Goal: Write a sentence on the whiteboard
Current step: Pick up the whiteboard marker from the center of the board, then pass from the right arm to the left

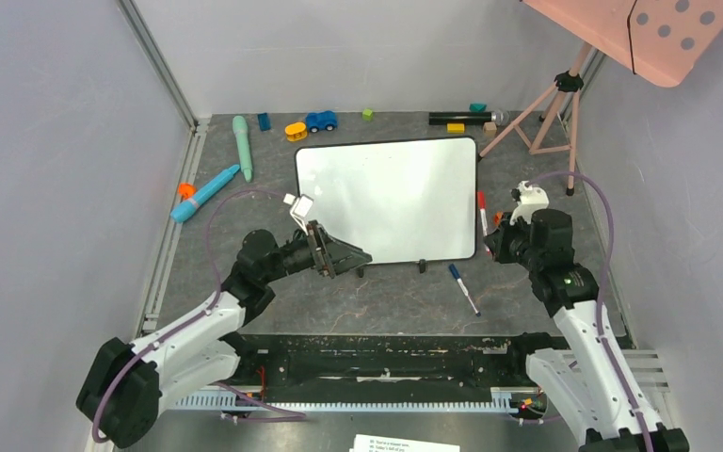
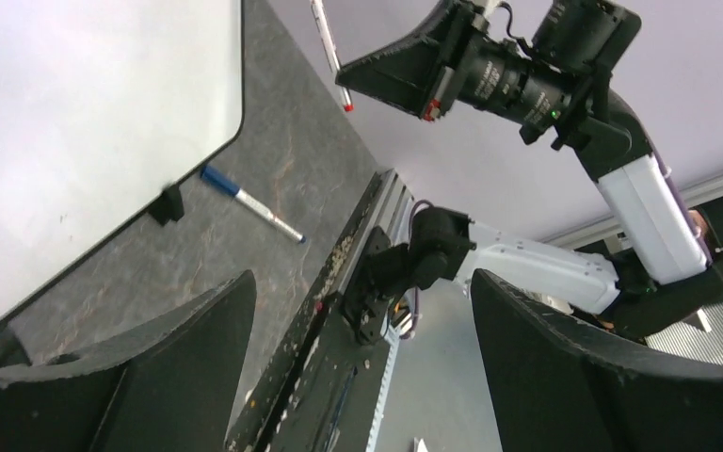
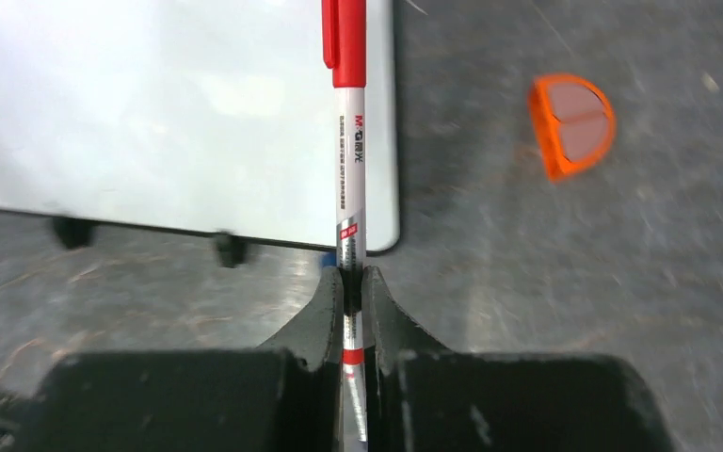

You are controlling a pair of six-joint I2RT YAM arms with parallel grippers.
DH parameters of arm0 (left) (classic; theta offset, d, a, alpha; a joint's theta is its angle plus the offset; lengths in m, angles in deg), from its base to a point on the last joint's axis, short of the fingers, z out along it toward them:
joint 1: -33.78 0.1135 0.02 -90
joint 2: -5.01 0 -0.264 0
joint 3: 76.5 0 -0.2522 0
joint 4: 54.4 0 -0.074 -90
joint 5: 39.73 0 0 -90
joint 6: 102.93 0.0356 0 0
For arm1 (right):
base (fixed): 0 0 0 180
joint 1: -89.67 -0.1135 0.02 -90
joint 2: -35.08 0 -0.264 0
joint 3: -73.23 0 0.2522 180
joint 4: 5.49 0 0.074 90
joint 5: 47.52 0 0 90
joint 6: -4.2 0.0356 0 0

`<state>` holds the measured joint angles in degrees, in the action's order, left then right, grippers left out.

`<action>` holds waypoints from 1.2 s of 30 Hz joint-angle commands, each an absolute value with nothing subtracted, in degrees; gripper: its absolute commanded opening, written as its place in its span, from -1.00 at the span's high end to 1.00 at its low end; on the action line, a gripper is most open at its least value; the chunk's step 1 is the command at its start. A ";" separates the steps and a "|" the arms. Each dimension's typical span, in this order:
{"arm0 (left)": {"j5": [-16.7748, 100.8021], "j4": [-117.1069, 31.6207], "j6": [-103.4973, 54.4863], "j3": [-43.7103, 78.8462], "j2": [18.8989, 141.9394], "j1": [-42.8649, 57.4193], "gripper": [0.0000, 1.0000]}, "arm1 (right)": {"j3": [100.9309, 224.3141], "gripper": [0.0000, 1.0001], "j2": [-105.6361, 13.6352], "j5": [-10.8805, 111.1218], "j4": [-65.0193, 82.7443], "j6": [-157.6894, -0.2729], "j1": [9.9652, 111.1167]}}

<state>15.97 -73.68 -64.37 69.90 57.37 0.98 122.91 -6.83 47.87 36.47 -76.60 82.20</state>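
The whiteboard [image 1: 386, 198] stands mid-table, glossy white with a thin black rim. Its face is blank, and no sentence is on it. My right gripper [image 1: 491, 237] hovers off the board's right edge, shut on a red-capped marker [image 3: 348, 160] whose cap points toward the board's far side. The same marker [image 1: 482, 213] shows beside the rim from above. My left gripper [image 1: 362, 259] sits at the board's near edge, turned rightward, open with nothing between its fingers [image 2: 362, 282]. The board [image 2: 75, 113] fills the left wrist view's upper left.
A blue-capped marker [image 1: 463, 287] lies on the table in front of the board. An orange half-round piece [image 3: 572, 125] rests right of the board. Teal pens [image 1: 205, 192], a blue toy car [image 1: 321, 121] and small blocks line the back. A pink tripod [image 1: 551, 108] stands at the back right.
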 commanded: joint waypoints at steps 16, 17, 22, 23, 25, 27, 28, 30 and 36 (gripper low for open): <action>9.82 -80.80 -66.35 55.75 74.57 0.09 -0.51 | 129.75 1.00 -14.02 86.43 28.93 -81.88 67.08; 9.68 -80.81 -66.45 55.54 74.90 0.04 -0.51 | 129.90 1.00 -14.58 85.13 28.60 -81.81 65.46; 8.25 -81.04 -66.36 54.87 75.56 -0.06 -0.35 | 130.91 1.00 -17.68 81.55 27.23 -81.49 60.08; 7.97 -81.01 -66.36 54.88 75.71 -0.11 -0.33 | 131.06 1.00 -18.18 80.98 26.81 -81.34 59.47; 7.50 -80.84 -66.29 54.97 75.87 -0.06 -0.24 | 131.28 1.00 -18.94 80.38 26.26 -81.23 58.24; 6.77 -80.64 -66.19 55.09 76.08 -0.11 -0.08 | 131.61 1.00 -19.56 79.36 26.11 -81.01 57.30; 6.47 -80.48 -66.14 55.12 76.09 -0.13 -0.01 | 131.80 1.00 -19.84 78.82 26.06 -81.00 56.93; 5.92 -80.00 -66.10 55.23 76.12 -0.06 0.02 | 131.98 1.00 -20.10 78.20 25.95 -80.99 56.55; 5.13 -77.40 -64.56 55.23 75.87 -0.07 0.19 | 132.24 1.00 -20.73 78.01 25.62 -80.97 55.75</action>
